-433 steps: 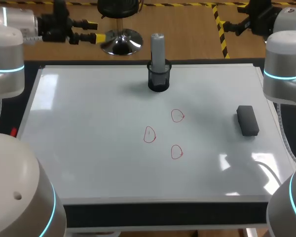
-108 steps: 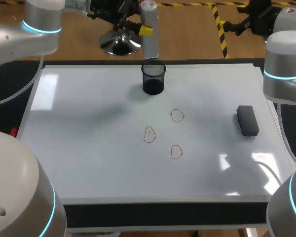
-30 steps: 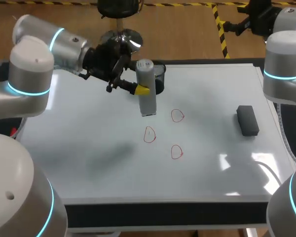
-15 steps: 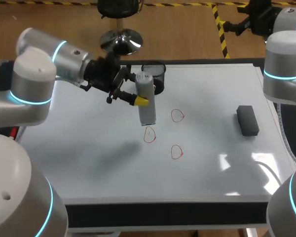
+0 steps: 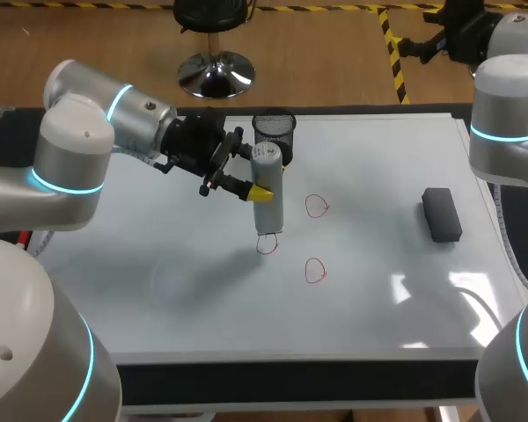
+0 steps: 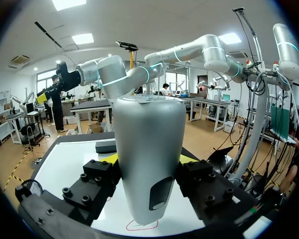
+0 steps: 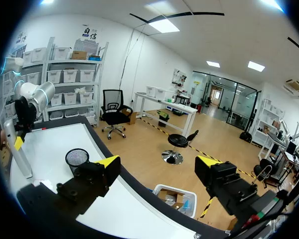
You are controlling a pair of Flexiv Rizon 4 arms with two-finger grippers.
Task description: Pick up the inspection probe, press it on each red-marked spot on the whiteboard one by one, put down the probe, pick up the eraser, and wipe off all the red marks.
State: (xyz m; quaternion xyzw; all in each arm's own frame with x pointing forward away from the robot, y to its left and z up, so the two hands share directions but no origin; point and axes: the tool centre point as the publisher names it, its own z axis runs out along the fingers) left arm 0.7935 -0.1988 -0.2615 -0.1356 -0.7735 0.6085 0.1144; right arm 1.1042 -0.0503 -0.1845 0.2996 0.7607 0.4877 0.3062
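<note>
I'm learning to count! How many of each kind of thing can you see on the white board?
red marks: 3
probe: 1
eraser: 1
mesh cup: 1
Total: 6

Glossy whiteboard (image 5: 158,290) — smooth silvery probe (image 5: 267,198), matt eraser (image 5: 441,214)

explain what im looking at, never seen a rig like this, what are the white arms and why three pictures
These are two robot arms, left and right. The head view looks down from above; the two round pictures come from cameras on each arm's wrist. Below them lies a whiteboard with three red marks, a black eraser and a mesh cup. The left gripper is shut on a grey probe, held upright with its lower end at one mark. The right gripper is open and empty.
</note>
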